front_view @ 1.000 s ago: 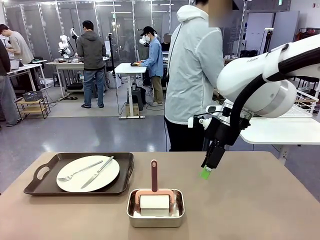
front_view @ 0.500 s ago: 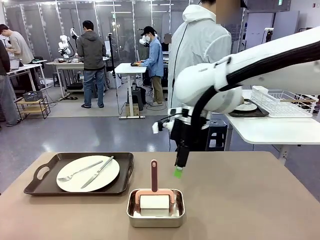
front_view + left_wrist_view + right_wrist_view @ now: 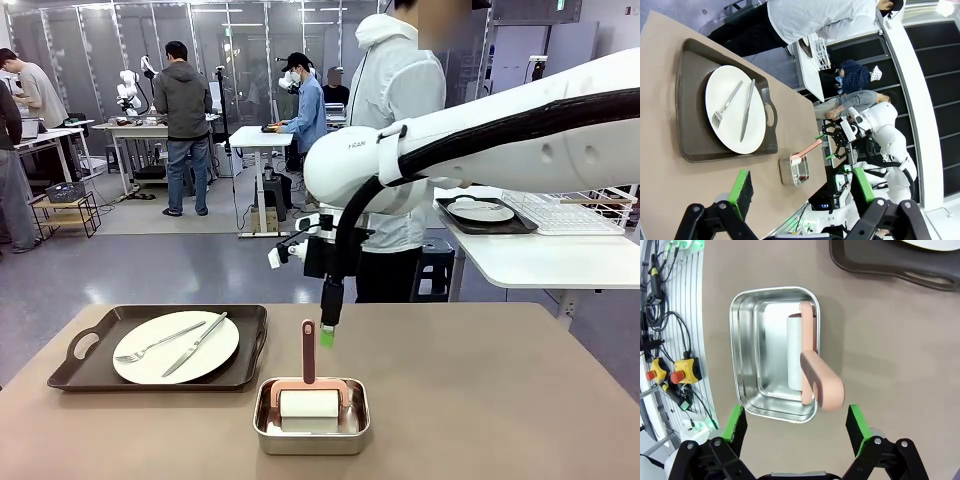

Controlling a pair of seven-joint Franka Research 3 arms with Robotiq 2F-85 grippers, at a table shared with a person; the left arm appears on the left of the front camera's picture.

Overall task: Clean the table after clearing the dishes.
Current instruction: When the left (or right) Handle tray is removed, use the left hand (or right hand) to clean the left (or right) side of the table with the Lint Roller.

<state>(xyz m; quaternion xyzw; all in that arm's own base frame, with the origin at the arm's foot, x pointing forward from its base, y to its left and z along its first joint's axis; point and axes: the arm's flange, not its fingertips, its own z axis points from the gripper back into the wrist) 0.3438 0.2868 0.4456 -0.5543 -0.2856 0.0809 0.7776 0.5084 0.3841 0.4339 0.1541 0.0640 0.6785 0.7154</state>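
**Right pincer open over the roller, and this drop looks risky.**
My right arm (image 3: 520, 130) reaches across the table (image 3: 500, 400), and the right pincer (image 3: 796, 423) points straight down, spread wide and empty. The dishes (image 3: 176, 347) sit uncleared on their tray (image 3: 88, 377), well off to its side. The left pincer (image 3: 802, 186), open and empty, points nearly level across the table. Just beneath my pads (image 3: 734, 424) sits the steel pan (image 3: 311, 437), with the roller handle (image 3: 821, 387) off-centre between them. If I descend like this, I reckon one pad clips it and drags the pan.

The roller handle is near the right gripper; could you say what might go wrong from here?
The open right gripper sits off-centre over the handle, so one pad may knock it aside. The roller could catch the pan rim and drag it. The tray with its plate blocks part of the table.
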